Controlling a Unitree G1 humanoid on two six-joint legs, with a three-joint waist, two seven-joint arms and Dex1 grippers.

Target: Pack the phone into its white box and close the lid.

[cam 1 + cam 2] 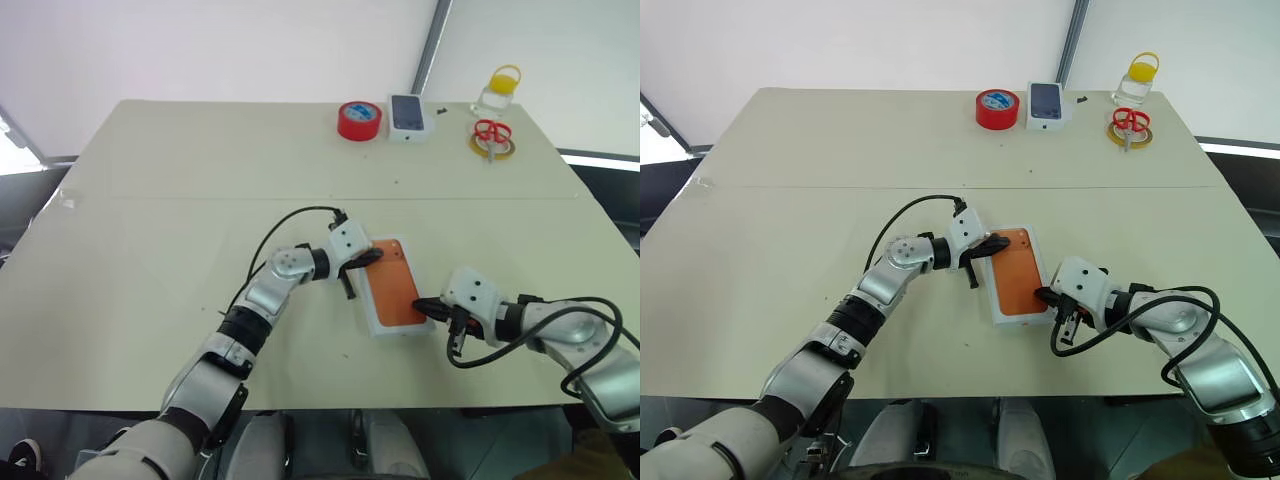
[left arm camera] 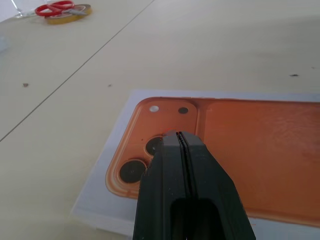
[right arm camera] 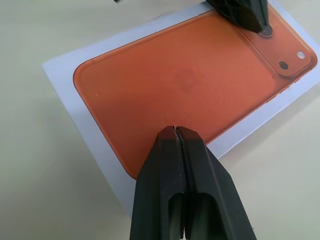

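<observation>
The orange phone [image 1: 392,290] is a picture on the lid of the closed white box [image 3: 65,75], whose white border shows all round it, in the middle of the table. Its dark camera lenses [image 2: 132,171] are at the far left corner. My left gripper [image 1: 375,257] is shut, its tip resting on that lens corner. My right gripper [image 1: 428,305] is also shut, its tip at the picture's near right edge [image 3: 175,129]. Neither holds anything. The lid is on the box.
At the table's far edge stand a red tape roll [image 1: 359,120], a small white box with a dark phone picture [image 1: 408,117], red scissors on a yellow tape ring [image 1: 492,135] and a jar with a yellow lid [image 1: 497,92]. The beige table [image 1: 150,220] spreads wide to the left.
</observation>
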